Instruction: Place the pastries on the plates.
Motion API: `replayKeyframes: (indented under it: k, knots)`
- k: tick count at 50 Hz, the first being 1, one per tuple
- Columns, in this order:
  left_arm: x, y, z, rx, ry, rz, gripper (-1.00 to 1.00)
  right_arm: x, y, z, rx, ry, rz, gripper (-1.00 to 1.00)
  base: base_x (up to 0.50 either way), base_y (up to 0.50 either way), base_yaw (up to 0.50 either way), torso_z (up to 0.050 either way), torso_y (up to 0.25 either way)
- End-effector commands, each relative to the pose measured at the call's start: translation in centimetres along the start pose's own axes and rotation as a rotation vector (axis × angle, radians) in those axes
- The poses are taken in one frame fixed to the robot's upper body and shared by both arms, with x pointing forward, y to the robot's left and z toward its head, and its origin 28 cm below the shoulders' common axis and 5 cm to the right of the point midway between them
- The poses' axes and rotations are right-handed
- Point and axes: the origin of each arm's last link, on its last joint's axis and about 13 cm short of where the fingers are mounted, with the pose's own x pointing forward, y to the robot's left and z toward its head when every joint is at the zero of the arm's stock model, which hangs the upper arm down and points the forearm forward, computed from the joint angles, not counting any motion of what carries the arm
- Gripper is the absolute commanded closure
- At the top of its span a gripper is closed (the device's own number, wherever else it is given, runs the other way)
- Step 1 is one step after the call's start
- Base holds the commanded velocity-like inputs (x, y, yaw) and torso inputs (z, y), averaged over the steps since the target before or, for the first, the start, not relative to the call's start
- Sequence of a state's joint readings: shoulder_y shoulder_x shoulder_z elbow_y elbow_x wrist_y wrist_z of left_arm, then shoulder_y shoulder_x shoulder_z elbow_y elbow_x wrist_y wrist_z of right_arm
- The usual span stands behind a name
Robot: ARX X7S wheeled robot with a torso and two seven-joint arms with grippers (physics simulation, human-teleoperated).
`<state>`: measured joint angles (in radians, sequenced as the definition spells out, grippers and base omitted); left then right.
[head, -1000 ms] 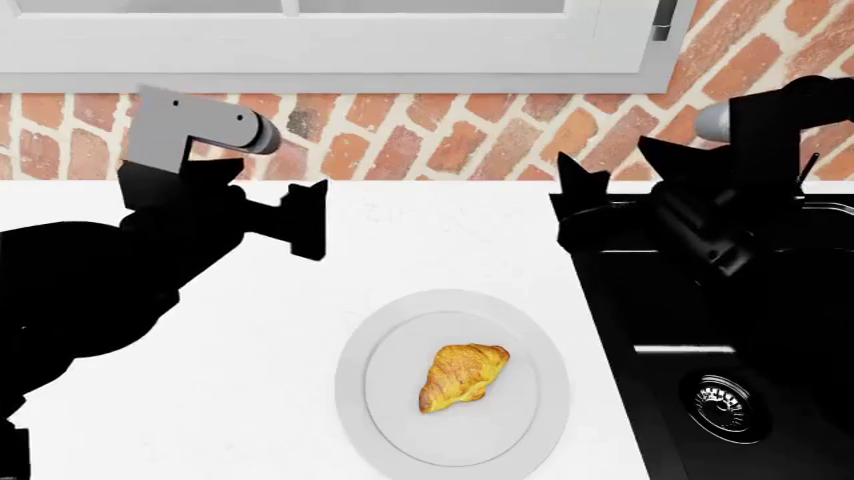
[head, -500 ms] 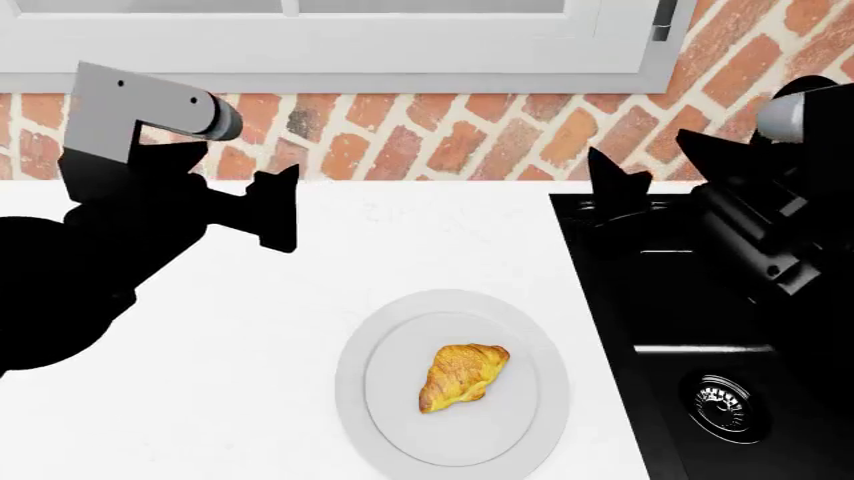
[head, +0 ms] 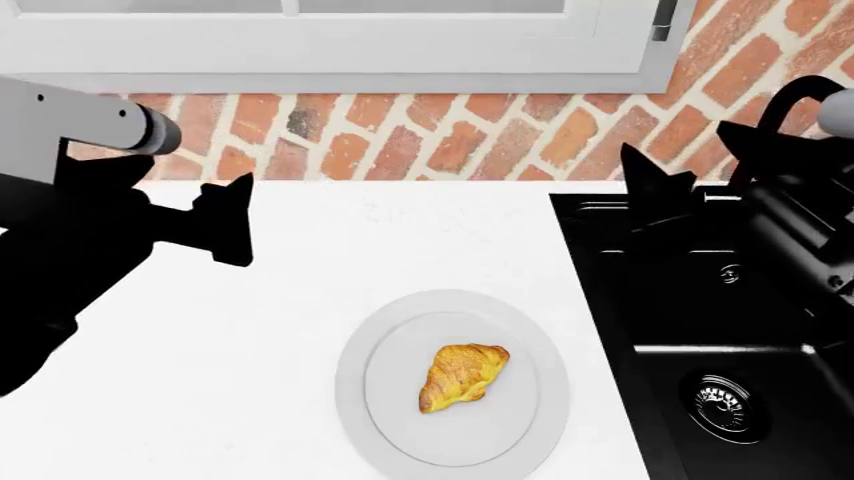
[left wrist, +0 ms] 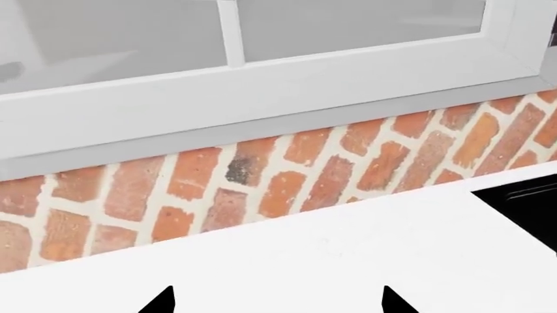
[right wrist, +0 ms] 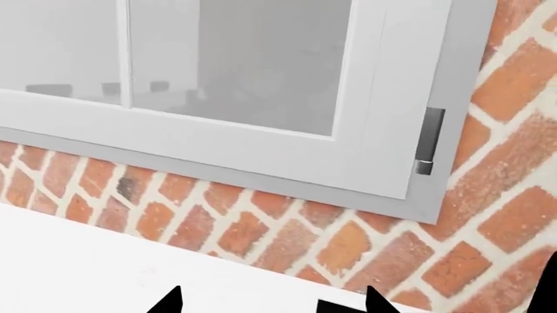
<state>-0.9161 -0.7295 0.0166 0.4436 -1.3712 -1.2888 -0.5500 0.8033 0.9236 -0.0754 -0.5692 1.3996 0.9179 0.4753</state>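
Note:
A golden-brown croissant [head: 462,375] lies in the middle of a plain pale grey-white plate [head: 541,420] on the white counter, near the front. My left gripper [head: 230,222] is open and empty, up over the counter's left part, well away from the plate. Its fingertips [left wrist: 162,303] show wide apart in the left wrist view. My right gripper [head: 657,187] is open and empty, high over the sink's back left corner. Its fingertips [right wrist: 169,302] show apart in the right wrist view. The round bun and the blue-rimmed plate are out of view.
A black sink [head: 694,330] with a round drain [head: 725,405] takes up the right side. A brick wall [head: 441,135] and a white window frame [head: 334,45] stand behind the counter [head: 267,340]. The sink's corner shows in the left wrist view [left wrist: 531,208].
Both arms have drawn outward: the left gripper moved left and slightly up, the right gripper moved right and up. The croissant and plate have not moved.

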Motion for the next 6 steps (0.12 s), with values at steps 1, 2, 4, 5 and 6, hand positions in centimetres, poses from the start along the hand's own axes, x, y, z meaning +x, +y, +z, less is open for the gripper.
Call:
replayKeyframes:
  k: [1,2,4,5,6]
  knots:
    - [-1.6,0.7,-0.2,0.003,0.003,0.046,-1.0,-1.1,-0.6,0.6,-0.009,-0.004,-0.024,-1.0,0.0,0.0,0.0,0.0,0.0]
    - [-1.6,0.8,-0.1,0.004,0.001,0.05,-1.0,-1.2,-0.7,0.9,-0.014,-0.007,-0.028,-1.0,0.0,0.0,0.0,0.0,0.0]
    - [-1.7,0.8,0.4,0.011,-0.004,0.051,-1.0,-1.4,-0.6,1.4,-0.019,-0.012,-0.03,-1.0,0.0,0.0,0.0,0.0,0.0]
    - [-1.9,1.0,0.8,0.015,-0.013,0.05,-1.0,-1.4,-0.7,1.7,-0.021,-0.017,-0.03,-1.0,0.0,0.0,0.0,0.0,0.0]
    - [-1.8,0.9,1.1,0.016,-0.021,0.053,-1.0,-1.4,-0.7,1.9,-0.023,-0.02,-0.031,-1.0,0.0,0.0,0.0,0.0,0.0]
